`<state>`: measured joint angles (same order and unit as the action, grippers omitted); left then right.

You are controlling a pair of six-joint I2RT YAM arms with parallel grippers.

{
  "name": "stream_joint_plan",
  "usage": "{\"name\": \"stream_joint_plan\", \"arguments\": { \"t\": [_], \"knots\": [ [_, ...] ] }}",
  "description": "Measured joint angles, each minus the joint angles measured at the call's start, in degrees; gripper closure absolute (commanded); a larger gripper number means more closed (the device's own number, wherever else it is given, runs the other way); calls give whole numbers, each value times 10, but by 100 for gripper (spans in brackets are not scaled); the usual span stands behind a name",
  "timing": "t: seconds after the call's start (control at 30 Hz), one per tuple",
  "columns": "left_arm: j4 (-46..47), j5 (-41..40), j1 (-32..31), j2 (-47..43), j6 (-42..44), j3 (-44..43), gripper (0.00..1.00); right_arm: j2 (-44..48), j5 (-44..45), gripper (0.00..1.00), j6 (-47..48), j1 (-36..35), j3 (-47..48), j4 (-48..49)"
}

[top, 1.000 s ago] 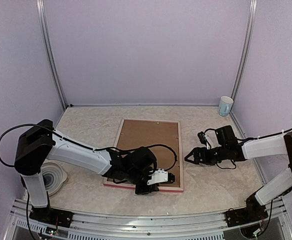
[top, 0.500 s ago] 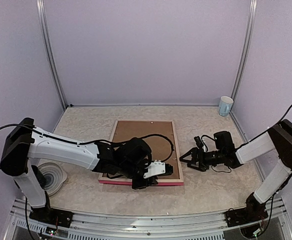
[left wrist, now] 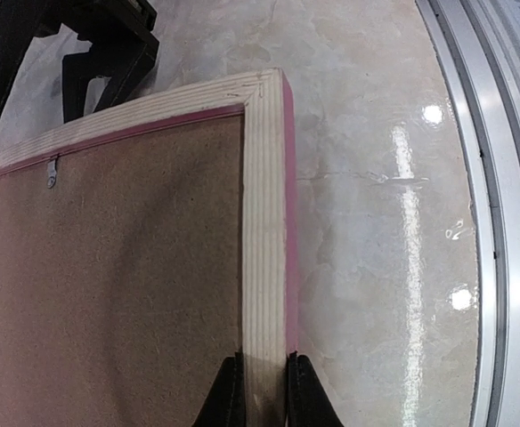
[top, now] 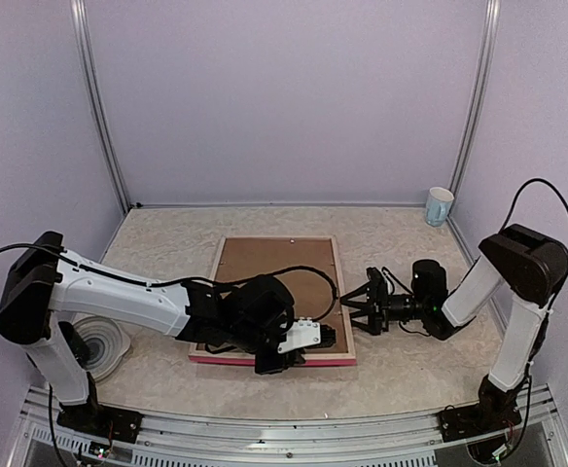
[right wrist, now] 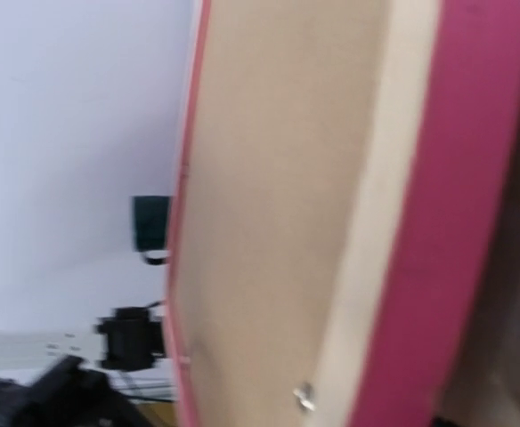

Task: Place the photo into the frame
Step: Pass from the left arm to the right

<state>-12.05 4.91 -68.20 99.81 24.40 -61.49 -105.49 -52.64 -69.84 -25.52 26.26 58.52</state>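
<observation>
Frame (left wrist: pixel 262 222) (thin, rectangular, pink-red, brown hardboard back): L gripper (left wrist: pixel 264 363) pinches near rail; R gripper (top: pixel 352 313) fingers spread by right edge.

Pale lilac matte walls (top: pixel 284 97) close in the back and both sides. Thin silver aluminium posts (top: pixel 99 107) stand in the two far corners. The beige, mottled stone-look tabletop (top: pixel 167 238) is glossy and throws back bright spots of overhead light near its front. A ribbed silver metal rail (top: pixel 265 428) runs along the near edge.
</observation>
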Motion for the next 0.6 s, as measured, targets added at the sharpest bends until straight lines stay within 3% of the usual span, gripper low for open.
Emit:
{"name": "stream_joint_plan", "arguments": {
  "t": [0.17,0.43,0.6],
  "knots": [
    [0,-5,-4,0,-4,8,100,-59,-13,42,-85,-9,0,111],
    [10,-10,-4,0,-11,12,99,-110,-17,74,-166,-19,-1,214],
    [26,-20,-7,-1,-18,19,80,-113,-15,81,-183,-23,-1,237]
  ]
}}
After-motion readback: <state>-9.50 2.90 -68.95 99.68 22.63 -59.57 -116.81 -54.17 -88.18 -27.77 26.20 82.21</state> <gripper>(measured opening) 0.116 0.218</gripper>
